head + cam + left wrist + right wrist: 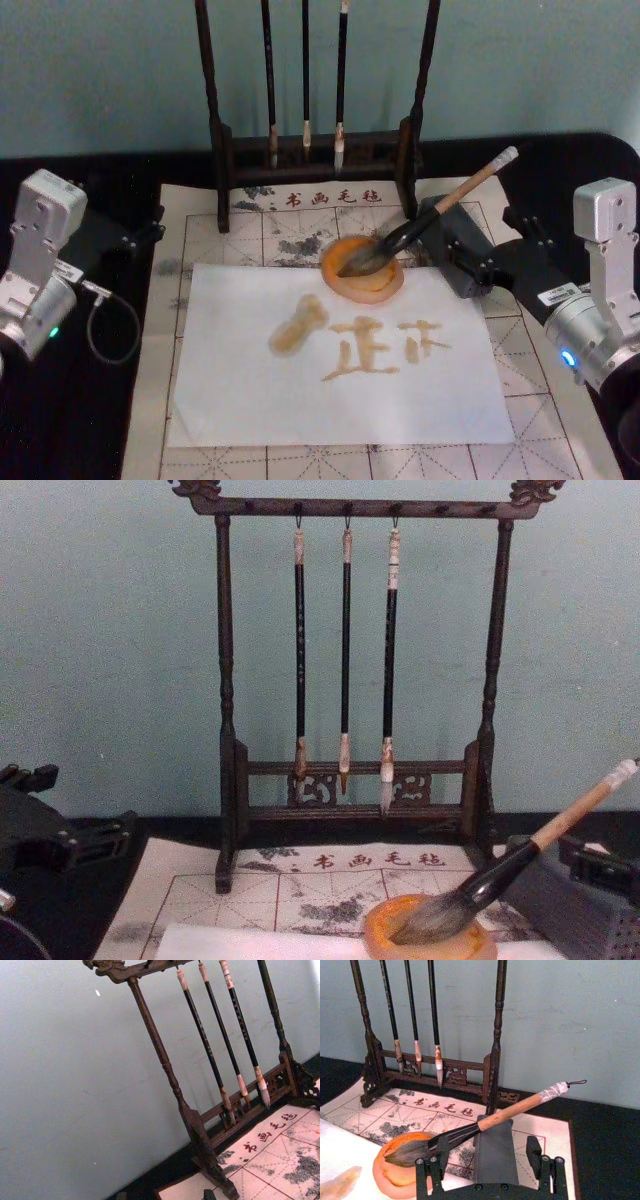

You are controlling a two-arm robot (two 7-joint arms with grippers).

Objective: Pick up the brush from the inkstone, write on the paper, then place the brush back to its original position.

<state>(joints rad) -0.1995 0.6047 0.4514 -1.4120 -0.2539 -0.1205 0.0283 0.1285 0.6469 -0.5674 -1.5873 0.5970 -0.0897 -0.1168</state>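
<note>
Nearest to me lies the paper (340, 360), a white sheet spread over the gridded mat (200, 225), carrying amber-brown strokes: a fat blob, then two rough characters. Over on the left, the left gripper (140, 235) sits off the mat's edge on the black table (60, 420), well apart from everything; its jaws are released. Behind the mat stands the dark wooden rack (225, 780) with three thin brushes (345, 660) hanging from it. Just past the paper's far edge sits the inkstone (362, 270), and the brush (425, 220) rests with its bristles in the dish, its handle slanting up to the right across a grey block (492, 1152). On the right, the right gripper (485, 1162) has its jaws released, standing either side of that block.
</note>
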